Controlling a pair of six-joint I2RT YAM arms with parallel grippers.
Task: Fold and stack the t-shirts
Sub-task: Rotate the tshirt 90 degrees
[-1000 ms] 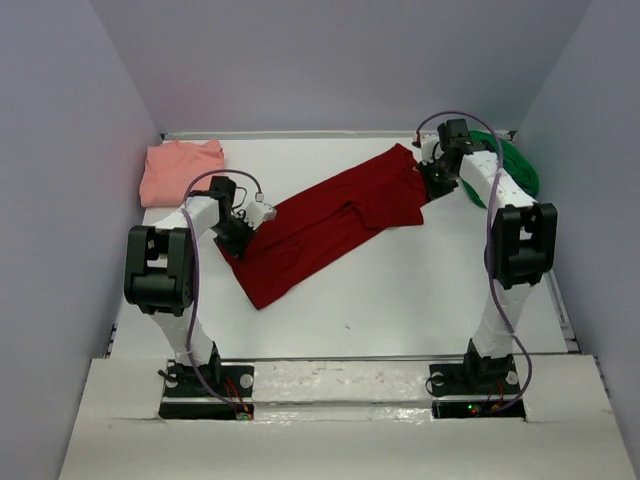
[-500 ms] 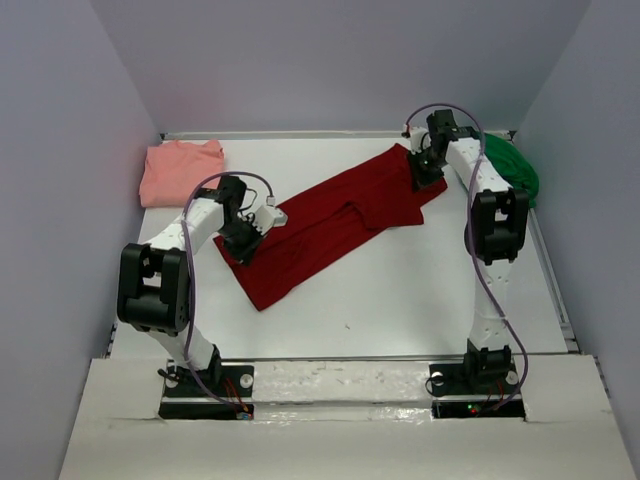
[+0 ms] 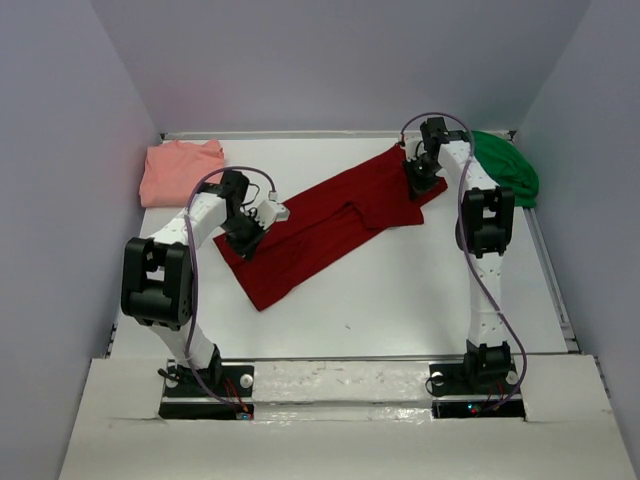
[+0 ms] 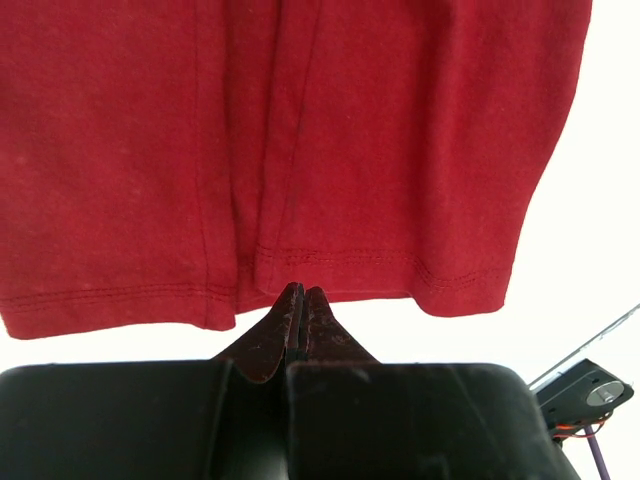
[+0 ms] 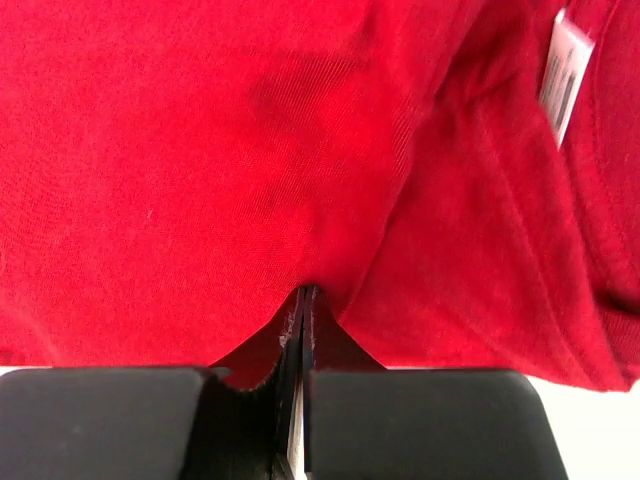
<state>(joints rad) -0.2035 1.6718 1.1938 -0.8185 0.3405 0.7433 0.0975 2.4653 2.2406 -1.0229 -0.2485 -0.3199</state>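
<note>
Just beyond the arm bases, the white table [image 3: 400, 290] carries the dark red t-shirt [image 3: 320, 225], which lies spread in a long slant from near left to far right. The left gripper [image 4: 302, 292] sits at the shirt's nearer, left end. Its jaws are pressed together with no gap, and their tips hover right above the stitched hem, holding nothing, over the edge where a lengthwise fold meets it. The rest of the cloth stretches away beyond the tips. At the shirt's far right end the right gripper [image 5: 305, 292] is likewise shut, touching the dark red t-shirt without gripping it. The cloth puckers into creases that run out from its tips, and a white label [image 5: 562, 75] shows further off near the neckline. At the back left of the table the salmon-pink t-shirt [image 3: 180, 170] lies bunched, well apart from both grippers. The green t-shirt [image 3: 505, 165] is heaped in the back right corner, just beside the right arm.
</note>
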